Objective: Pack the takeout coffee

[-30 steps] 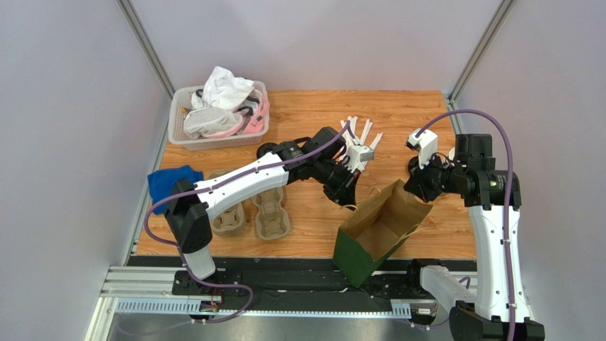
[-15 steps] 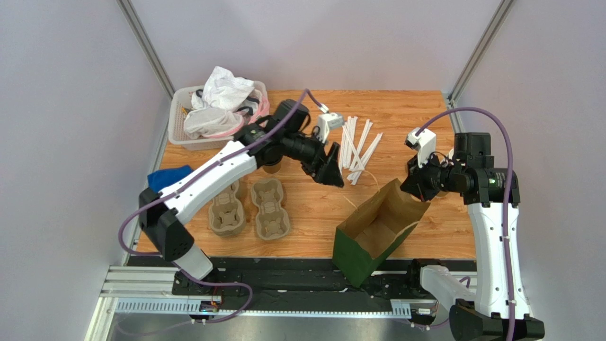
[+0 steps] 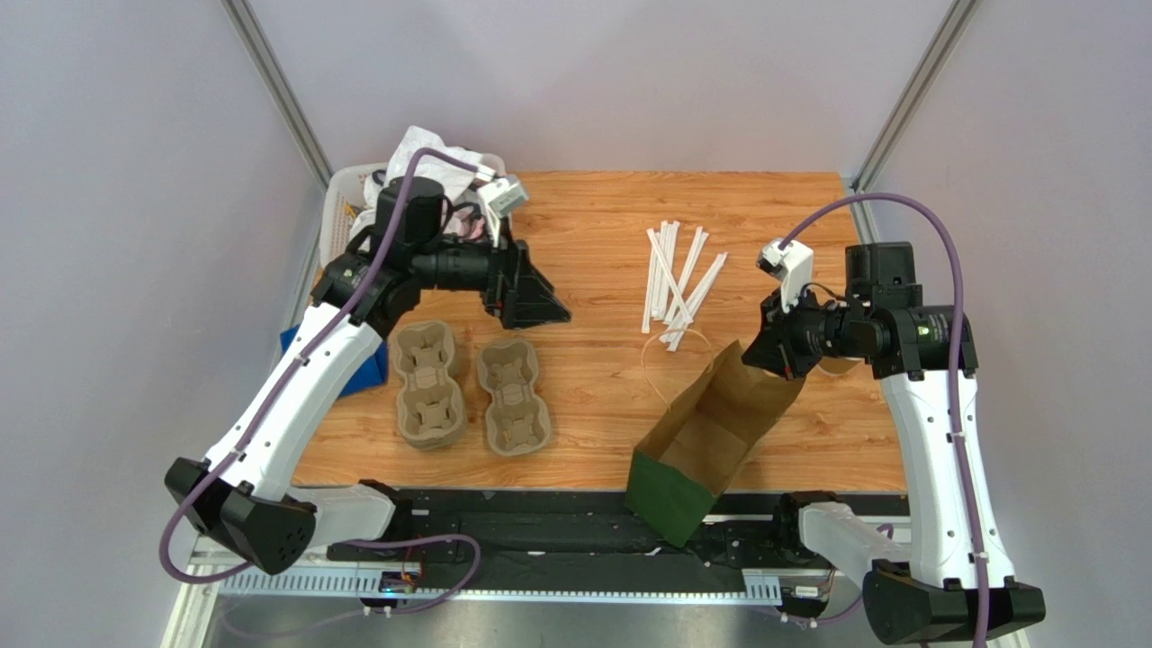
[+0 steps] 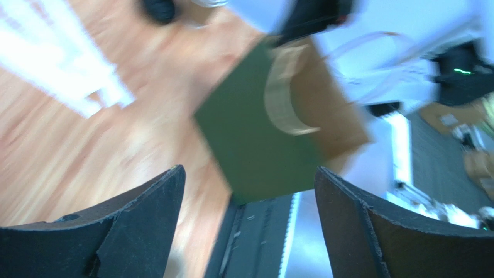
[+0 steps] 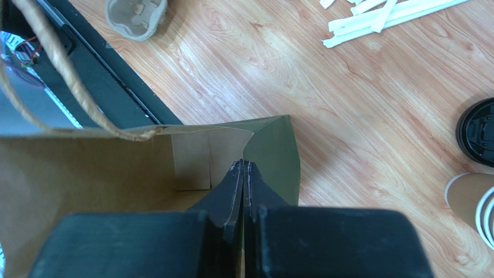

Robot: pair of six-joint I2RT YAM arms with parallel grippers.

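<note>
A: So, left gripper (image 4: 249,171)?
B: Opened wide, nothing held. It is poised over the table (image 3: 595,230), just beyond the 2 cup carriers (image 3: 430,389).
A: And right gripper (image 5: 243,163)?
B: Closed, pinched on the rim of the paper bag (image 3: 710,432). Bag is held tilted, mouth open, at the near table edge.
A: And the takeout coffee (image 5: 476,132)?
B: Black lid is seen on the table beside the bag, outside it, cut off by the edge of the right wrist view. It cannot be made out from above. White sticks (image 3: 680,277) are scattered beyond the bag.
</note>
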